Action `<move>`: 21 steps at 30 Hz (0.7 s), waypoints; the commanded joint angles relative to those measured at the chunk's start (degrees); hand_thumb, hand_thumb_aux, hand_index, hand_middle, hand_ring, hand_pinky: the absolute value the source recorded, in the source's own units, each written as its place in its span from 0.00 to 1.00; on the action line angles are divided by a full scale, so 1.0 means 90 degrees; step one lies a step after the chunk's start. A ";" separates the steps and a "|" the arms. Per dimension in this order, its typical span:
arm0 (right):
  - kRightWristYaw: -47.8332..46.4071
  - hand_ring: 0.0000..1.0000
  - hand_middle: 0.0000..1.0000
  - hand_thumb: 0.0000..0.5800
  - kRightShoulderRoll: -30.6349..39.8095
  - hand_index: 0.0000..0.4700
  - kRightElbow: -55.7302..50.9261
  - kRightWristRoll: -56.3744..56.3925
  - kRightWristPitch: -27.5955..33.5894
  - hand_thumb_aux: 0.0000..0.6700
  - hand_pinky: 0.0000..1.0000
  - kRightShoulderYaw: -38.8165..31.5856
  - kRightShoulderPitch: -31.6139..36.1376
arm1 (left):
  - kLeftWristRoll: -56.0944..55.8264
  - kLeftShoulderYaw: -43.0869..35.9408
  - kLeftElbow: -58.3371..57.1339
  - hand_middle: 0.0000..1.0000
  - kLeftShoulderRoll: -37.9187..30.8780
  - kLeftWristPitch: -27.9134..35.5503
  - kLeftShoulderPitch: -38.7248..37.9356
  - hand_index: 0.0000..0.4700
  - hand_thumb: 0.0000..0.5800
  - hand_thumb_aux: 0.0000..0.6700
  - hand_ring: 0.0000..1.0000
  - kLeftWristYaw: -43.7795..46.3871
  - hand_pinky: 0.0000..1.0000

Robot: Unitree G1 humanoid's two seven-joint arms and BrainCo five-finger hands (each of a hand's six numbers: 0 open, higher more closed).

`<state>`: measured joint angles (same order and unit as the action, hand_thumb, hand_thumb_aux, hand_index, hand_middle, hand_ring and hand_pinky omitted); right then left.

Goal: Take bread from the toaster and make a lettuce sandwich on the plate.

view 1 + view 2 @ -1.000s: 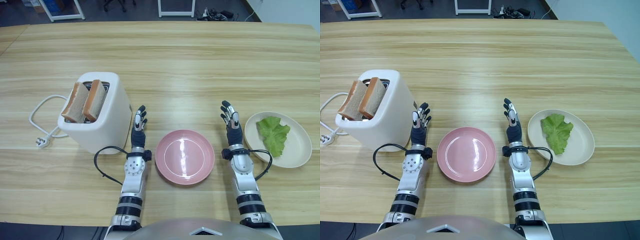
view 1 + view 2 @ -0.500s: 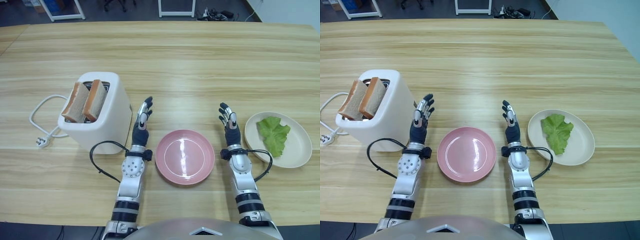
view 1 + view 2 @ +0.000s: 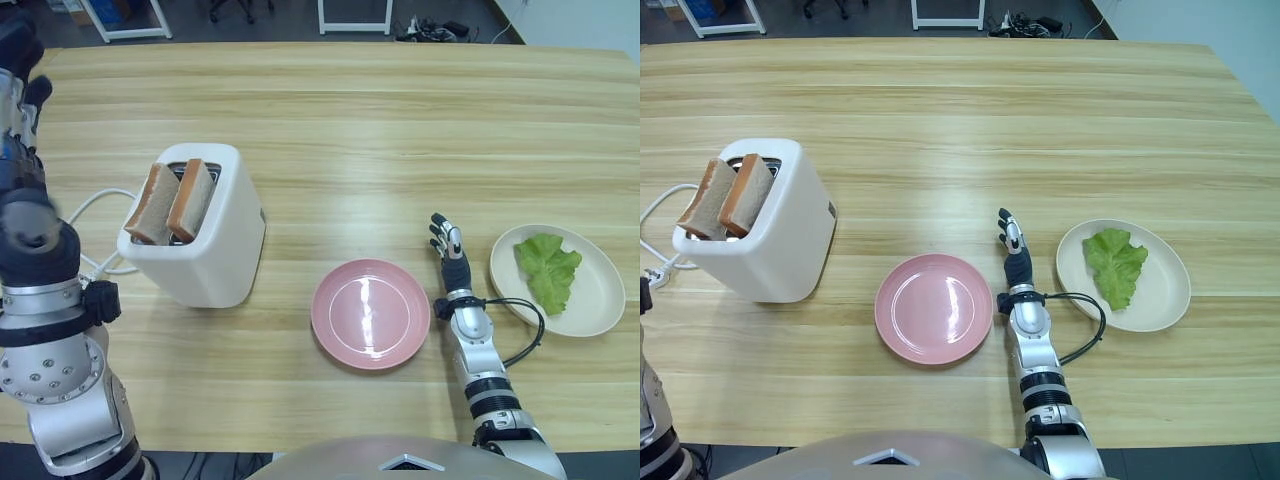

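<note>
White and boxy, the plastic toaster [image 3: 210, 240] stands on the left part of the pale wooden table [image 3: 400, 120]. Two browned slices of bread [image 3: 170, 200] stand upright in its slots, leaning slightly leftward, their long edges running away from the robot. The left hand [image 3: 18, 135] hangs high and close to the camera, left of the toaster and by far the nearer to the bread; it is spread wide open. The right hand [image 3: 447, 248] lies low, fingers straight and together, holding nothing, between the round pink plate [image 3: 370, 313] and the cream plate [image 3: 600, 320] bearing the green lettuce leaf [image 3: 547, 268]. A move down and over to the bread by the left hand seems called for.
</note>
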<state>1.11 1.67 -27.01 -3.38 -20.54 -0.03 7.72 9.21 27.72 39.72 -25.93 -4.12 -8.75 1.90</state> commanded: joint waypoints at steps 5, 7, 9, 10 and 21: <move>-0.0004 0.00 0.00 0.00 0.0027 0.00 -0.0188 0.0018 0.0108 0.00 0.00 0.0037 0.0100 | 0.3751 -0.0491 -0.2124 0.00 -0.0596 0.1262 -0.0346 0.00 0.00 0.00 0.00 -0.0711 0.00; -0.0004 0.00 0.00 0.00 0.0031 0.00 -0.0218 0.0025 0.0102 0.00 0.00 0.0047 0.0077 | 0.4135 -0.0656 -0.2362 0.00 -0.0668 0.1463 -0.0253 0.00 0.00 0.00 0.00 -0.0731 0.00; -0.0004 0.00 0.00 0.00 0.0035 0.00 -0.0232 0.0044 0.0105 0.00 0.00 0.0064 0.0038 | 0.4380 -0.0738 -0.2516 0.00 -0.0728 0.1636 -0.0209 0.00 0.00 0.00 0.00 -0.0720 0.00; -0.0006 0.00 0.00 0.00 0.0038 0.00 -0.0226 0.0060 0.0119 0.00 0.00 0.0078 0.0012 | 0.4472 -0.0742 -0.2569 0.00 -0.0750 0.1734 -0.0213 0.00 0.00 0.00 0.00 -0.0709 0.00; -0.0046 0.00 0.00 0.00 0.0032 0.00 -0.0124 0.0143 0.0226 0.00 0.00 0.0137 -0.0129 | 0.4807 -0.1127 -0.2832 0.00 -0.0951 0.2087 -0.0257 0.33 0.55 0.33 0.00 -0.0449 0.00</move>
<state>0.79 1.92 -27.96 -2.81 -19.99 0.66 7.74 51.73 18.30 15.25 -33.03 14.11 -10.63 -3.43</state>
